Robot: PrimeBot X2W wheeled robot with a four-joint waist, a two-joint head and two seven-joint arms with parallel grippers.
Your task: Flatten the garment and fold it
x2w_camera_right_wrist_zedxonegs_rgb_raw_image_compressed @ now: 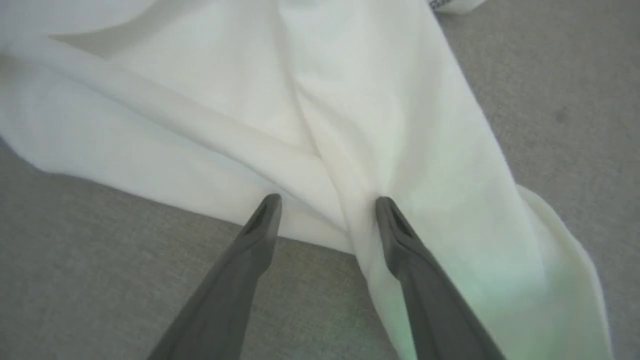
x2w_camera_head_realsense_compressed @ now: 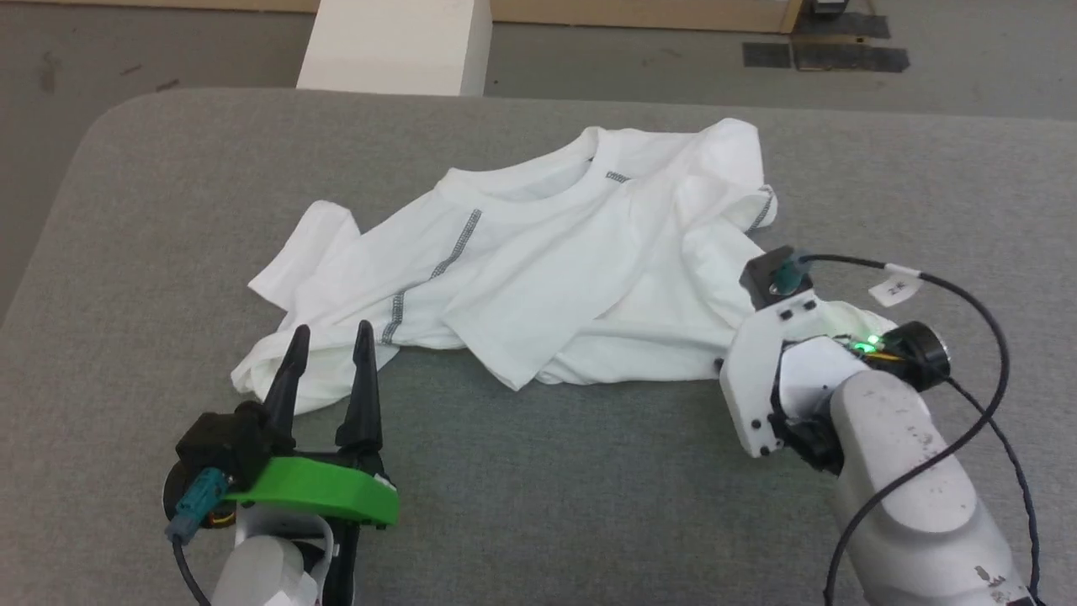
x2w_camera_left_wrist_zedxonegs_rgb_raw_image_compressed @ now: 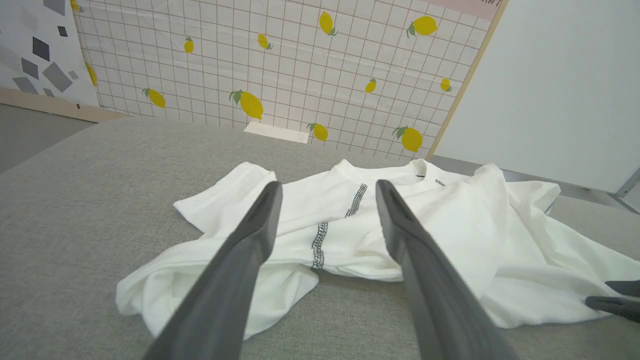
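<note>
The garment [x2w_camera_head_realsense_compressed: 555,261], a white shirt with dark grey stitching, lies crumpled in the middle of the grey table [x2w_camera_head_realsense_compressed: 538,488], collar toward the far side. My left gripper [x2w_camera_head_realsense_compressed: 331,335] is open at the shirt's near left corner, its fingers pointing across the cloth. In the left wrist view the garment [x2w_camera_left_wrist_zedxonegs_rgb_raw_image_compressed: 450,230] spreads out ahead of the left gripper [x2w_camera_left_wrist_zedxonegs_rgb_raw_image_compressed: 327,192]. My right wrist [x2w_camera_head_realsense_compressed: 774,370] tilts down over the shirt's near right edge. In the right wrist view the right gripper [x2w_camera_right_wrist_zedxonegs_rgb_raw_image_compressed: 325,205] is open just above a fold at the edge of the garment [x2w_camera_right_wrist_zedxonegs_rgb_raw_image_compressed: 210,100], with nothing held.
A rigid white box [x2w_camera_head_realsense_compressed: 395,42] stands beyond the table's far edge. The table's left corner is rounded, with floor past it. A lemon-patterned backdrop [x2w_camera_left_wrist_zedxonegs_rgb_raw_image_compressed: 280,75] rises behind the table. A black cable [x2w_camera_head_realsense_compressed: 984,404] loops over my right forearm.
</note>
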